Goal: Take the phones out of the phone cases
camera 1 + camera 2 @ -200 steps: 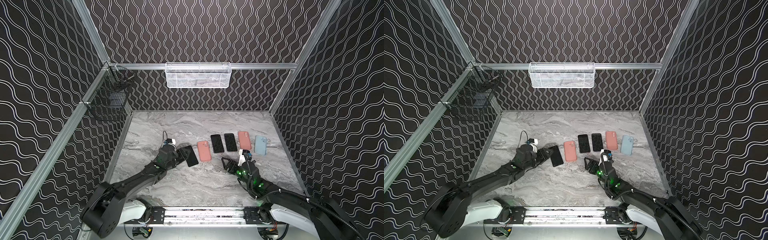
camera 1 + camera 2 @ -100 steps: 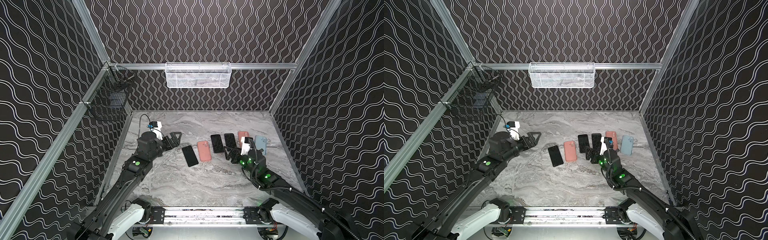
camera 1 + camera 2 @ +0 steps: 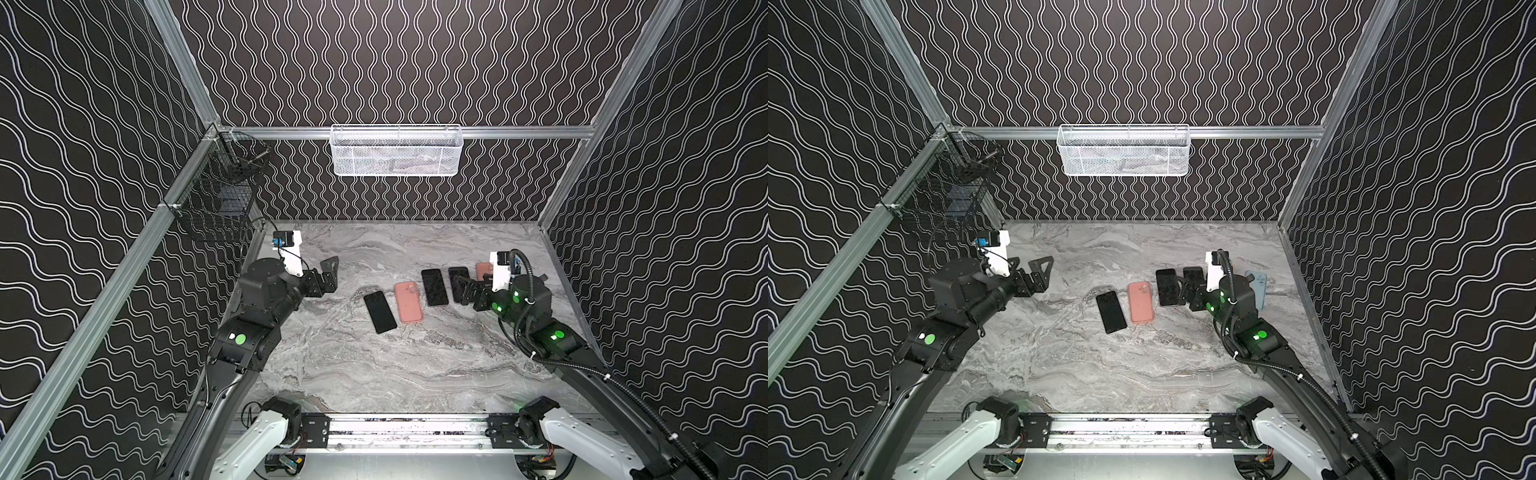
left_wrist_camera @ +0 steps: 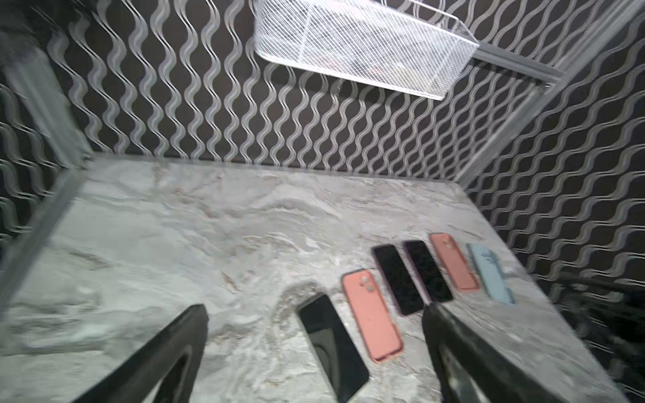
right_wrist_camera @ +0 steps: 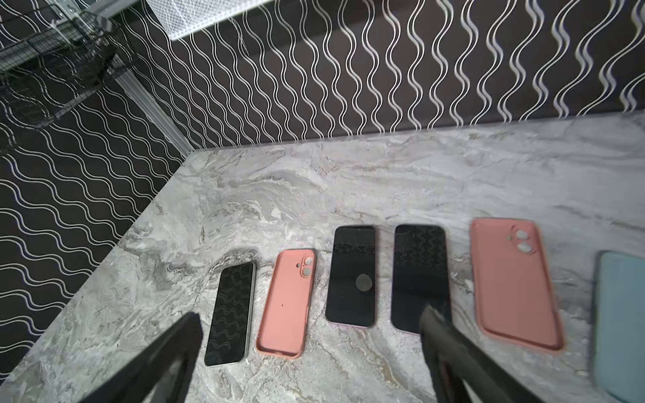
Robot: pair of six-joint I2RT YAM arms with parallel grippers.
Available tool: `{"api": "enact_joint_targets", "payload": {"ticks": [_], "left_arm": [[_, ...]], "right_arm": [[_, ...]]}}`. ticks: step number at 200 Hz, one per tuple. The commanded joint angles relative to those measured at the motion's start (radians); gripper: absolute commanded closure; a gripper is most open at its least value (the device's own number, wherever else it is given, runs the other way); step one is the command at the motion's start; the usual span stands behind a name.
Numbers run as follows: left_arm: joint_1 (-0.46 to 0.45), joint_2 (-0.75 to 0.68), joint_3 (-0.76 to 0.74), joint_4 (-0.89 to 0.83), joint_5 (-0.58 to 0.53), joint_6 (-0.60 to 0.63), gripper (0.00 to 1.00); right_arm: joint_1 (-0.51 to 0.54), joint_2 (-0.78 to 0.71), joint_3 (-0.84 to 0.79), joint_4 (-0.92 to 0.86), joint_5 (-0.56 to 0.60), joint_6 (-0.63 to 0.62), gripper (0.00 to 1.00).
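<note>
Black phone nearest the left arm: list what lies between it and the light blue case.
Right wrist view shows four: pink case, round-marked dark phone, plain dark phone, second pink case.

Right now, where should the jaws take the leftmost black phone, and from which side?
Probably across its two long edges, mid-length, straight down from above. The black phone lies flat, screen up, so only its thin edges offer hold. The pink case lies close beside it but apart: little room there.
</note>
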Motion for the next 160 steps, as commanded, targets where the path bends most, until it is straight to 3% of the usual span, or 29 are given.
{"api": "enact_joint_targets", "payload": {"ticks": [1, 18, 63, 100, 114, 134, 160], "left_arm": [[0.004, -0.005, -0.024, 0.019, -0.143, 0.136, 0.01], [0.01, 0.008, -0.038, 0.031, -0.15, 0.171, 0.01], [0.055, -0.021, -0.117, 0.107, -0.154, 0.174, 0.01], [0.065, -0.091, -0.298, 0.343, -0.205, 0.297, 0.01], [0.073, -0.118, -0.382, 0.454, -0.214, 0.276, 0.01], [0.093, -0.126, -0.502, 0.636, -0.122, 0.312, 0.01], [0.102, -0.03, -0.591, 0.786, -0.2, 0.231, 0.01]], "right_arm": [[-0.001, -0.013, 0.025, -0.06, 0.061, -0.049, 0.01], [0.0, -0.009, 0.049, -0.099, 0.135, -0.047, 0.01], [0.0, -0.006, 0.079, -0.124, 0.166, -0.146, 0.01], [-0.001, -0.001, 0.088, -0.147, 0.326, -0.216, 0.01], [0.0, -0.023, 0.068, -0.12, 0.368, -0.21, 0.01], [0.0, -0.064, 0.015, -0.038, 0.407, -0.208, 0.01], [-0.003, -0.08, -0.02, 0.0, 0.405, -0.204, 0.01]]}}
